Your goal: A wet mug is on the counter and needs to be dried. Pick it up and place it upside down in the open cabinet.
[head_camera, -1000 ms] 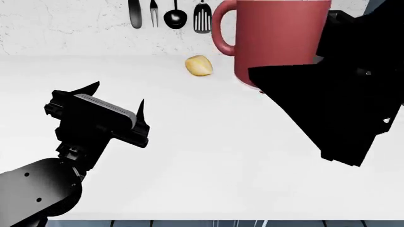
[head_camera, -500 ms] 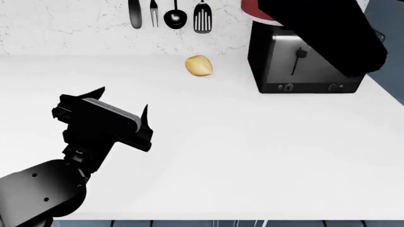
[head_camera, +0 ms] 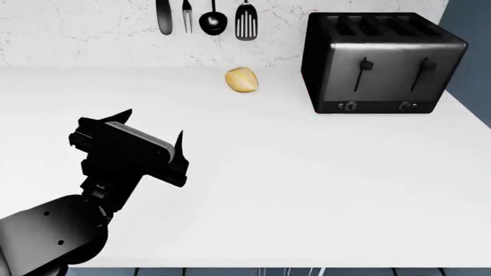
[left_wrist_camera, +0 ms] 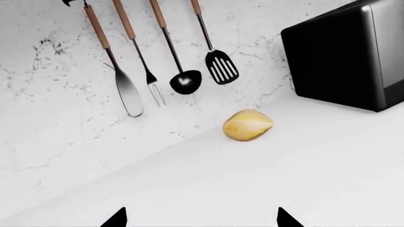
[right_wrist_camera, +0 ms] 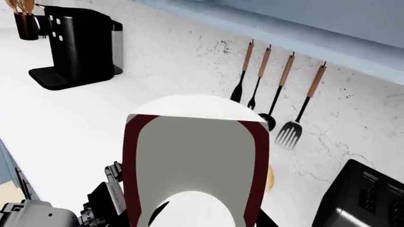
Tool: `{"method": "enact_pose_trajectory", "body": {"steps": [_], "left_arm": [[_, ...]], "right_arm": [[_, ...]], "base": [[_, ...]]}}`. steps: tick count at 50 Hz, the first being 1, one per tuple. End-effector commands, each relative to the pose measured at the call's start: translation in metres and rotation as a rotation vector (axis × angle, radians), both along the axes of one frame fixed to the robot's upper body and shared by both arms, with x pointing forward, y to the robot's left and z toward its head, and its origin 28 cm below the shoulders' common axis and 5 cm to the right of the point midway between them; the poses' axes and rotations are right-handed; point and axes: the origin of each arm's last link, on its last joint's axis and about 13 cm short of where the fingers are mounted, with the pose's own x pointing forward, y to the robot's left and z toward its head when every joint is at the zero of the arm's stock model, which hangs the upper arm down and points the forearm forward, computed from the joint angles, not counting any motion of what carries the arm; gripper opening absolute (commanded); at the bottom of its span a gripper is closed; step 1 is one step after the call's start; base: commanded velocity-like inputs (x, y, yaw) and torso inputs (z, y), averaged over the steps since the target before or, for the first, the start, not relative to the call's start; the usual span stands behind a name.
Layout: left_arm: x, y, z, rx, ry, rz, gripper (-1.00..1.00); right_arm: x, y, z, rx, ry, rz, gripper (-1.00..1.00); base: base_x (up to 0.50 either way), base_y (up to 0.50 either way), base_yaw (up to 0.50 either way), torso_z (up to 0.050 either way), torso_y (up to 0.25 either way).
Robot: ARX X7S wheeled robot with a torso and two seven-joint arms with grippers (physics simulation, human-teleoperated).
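The broad, smooth white counter [head_camera: 322, 190] is being shown as a flat matte slab running back to a white marbled wall with faint grey veins. Over its near left part the black left pincer [head_camera: 153, 129] is being held above the surface, its two pointed fingertips spread apart with nothing between them; in the left wrist view only the two dark tips [left_wrist_camera: 117, 218] are being seen at the frame's edge, well apart from each other.

The small red cylindrical mug [right_wrist_camera: 192, 165] with a white inside is being seen only in the right wrist view, filling the middle of the frame with its open mouth facing the camera, the glossy white interior ringed by a thin dark red wall. It is being held up well above the counter, and is out of the head view. The right pincer itself is hardly being shown there: only dark shapes are lying at the mug's lower edge, but it is holding the mug.

A rough, rounded yellow lump [head_camera: 241, 80] is resting on the counter near the wall, touching nothing. Just above it four utensils with wooden handles and black heads [head_camera: 206, 17] are hanging on the wall: a knife, a fork, a ladle and a slotted turner. A boxy black and brushed-metal four-slot toaster [head_camera: 380, 63] is standing at the counter's back right. A black coffee machine [right_wrist_camera: 75, 45] is standing further along the counter in the right wrist view.
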Motion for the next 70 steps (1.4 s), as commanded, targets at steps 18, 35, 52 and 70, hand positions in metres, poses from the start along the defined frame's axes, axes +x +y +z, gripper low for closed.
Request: {"method": "enact_pose_trajectory", "body": {"steps": [18,35,52,70], "left_arm": [[0.002,-0.001,-0.005,-0.007,0.012,-0.003,1.0],[0.003,0.0,-0.008,-0.014,0.016,-0.001,1.0],[0.002,0.001,-0.011,-0.028,0.02,0.0,1.0],[0.003,0.002,-0.013,-0.037,0.022,0.002,1.0]], "right_arm": [[0.004,0.02,0.029,0.041,-0.059,-0.069,-1.0],[0.014,0.029,0.036,0.105,-0.077,-0.154,-1.0],[0.045,0.034,0.038,0.138,-0.106,-0.248,-1.0],[0.07,0.029,0.053,0.23,-0.258,-0.37,-1.0]], "base": [[0.0,0.0,0.0,0.0,0.0],[0.0,0.0,0.0,0.001,0.0],[0.0,0.0,0.0,0.0,0.0],[0.0,0.0,0.0,0.0,0.0]]}}
